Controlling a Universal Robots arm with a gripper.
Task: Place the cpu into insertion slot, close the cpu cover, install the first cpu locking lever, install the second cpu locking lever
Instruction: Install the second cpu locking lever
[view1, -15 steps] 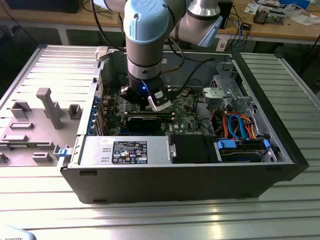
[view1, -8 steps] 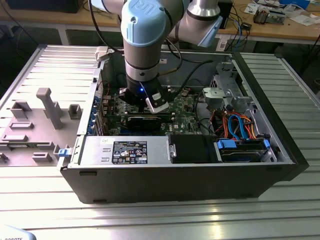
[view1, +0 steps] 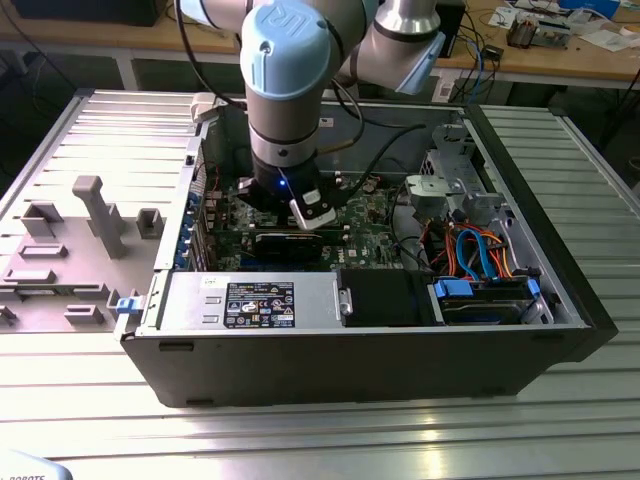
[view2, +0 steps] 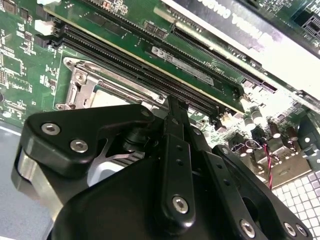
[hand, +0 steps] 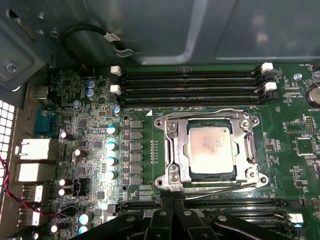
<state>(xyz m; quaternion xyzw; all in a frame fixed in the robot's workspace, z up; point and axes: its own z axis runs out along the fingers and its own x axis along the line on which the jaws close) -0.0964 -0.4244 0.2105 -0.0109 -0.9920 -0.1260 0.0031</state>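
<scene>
The gripper (view2: 172, 107) fills the near part of the second wrist view, its black linkage bars and screws close to the lens, with the finger tip reaching to the edge of the memory slots (view2: 150, 65). Beside it, on the green board (view2: 20, 60), lies the cpu cover (view2: 82, 80), a silvery frame partly hidden behind the gripper. A red and black wire (view2: 265, 162) runs near small capacitors (view2: 255, 117).

The cpu (hand: 209, 149) sits in the insertion slot (hand: 172, 145) with the cpu cover (hand: 246, 150) down around it, memory slots (hand: 190, 85) running along two opposite sides. The claw (hand: 172, 207) hangs just beside the socket, inside the computer case (view1: 300, 370) on the worktop (view1: 320, 440).
</scene>
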